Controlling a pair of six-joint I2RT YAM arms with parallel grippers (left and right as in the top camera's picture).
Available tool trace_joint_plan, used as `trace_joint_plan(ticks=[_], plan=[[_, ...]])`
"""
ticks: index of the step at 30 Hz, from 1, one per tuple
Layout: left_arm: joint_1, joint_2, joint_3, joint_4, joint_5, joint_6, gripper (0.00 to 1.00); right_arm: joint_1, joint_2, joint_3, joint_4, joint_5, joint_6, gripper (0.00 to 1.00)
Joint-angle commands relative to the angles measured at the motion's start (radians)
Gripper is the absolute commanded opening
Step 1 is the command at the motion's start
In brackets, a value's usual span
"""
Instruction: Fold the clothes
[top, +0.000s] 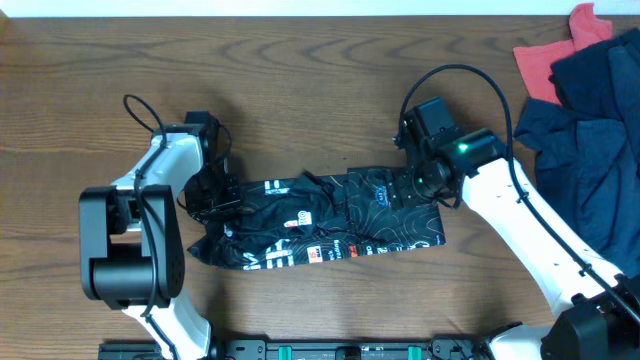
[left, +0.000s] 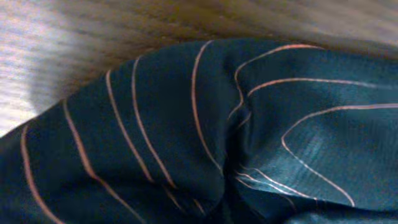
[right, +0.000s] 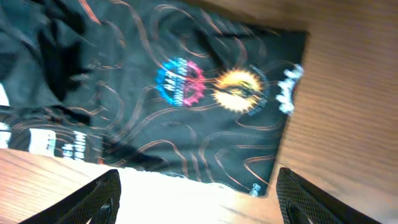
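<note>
The black T-shirt (top: 330, 220) with thin orange-white contour lines lies on the wooden table, folded into a long strip running left to right. Round colour logos show on its right end (right: 208, 87). My left gripper (top: 213, 190) is down on the shirt's left end. In the left wrist view bunched fabric (left: 205, 137) fills the frame and hides the fingers. My right gripper (right: 202, 202) hangs open and empty above the shirt's right end (top: 425, 180), its fingers spread wide over the shirt's edge and the bare table.
A pile of navy clothes (top: 590, 140) and a red garment (top: 555, 55) lie at the table's back right, close to the right arm. Bare wood (top: 300, 90) lies behind the shirt.
</note>
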Motion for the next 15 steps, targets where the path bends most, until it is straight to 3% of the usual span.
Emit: trace_joint_plan(ticks=[1, 10, 15], plan=[[0.047, 0.045, 0.051, -0.056, -0.185, -0.034, 0.13, -0.041, 0.006, -0.001, -0.016, 0.099, 0.04, 0.78], [0.23, 0.045, 0.373, -0.301, -0.23, -0.071, 0.1, -0.192, 0.005, -0.001, -0.033, 0.191, 0.026, 0.81], [0.211, 0.032, 0.52, -0.482, -0.156, -0.071, 0.07, -0.264, 0.005, -0.001, -0.035, 0.19, 0.017, 0.81]])
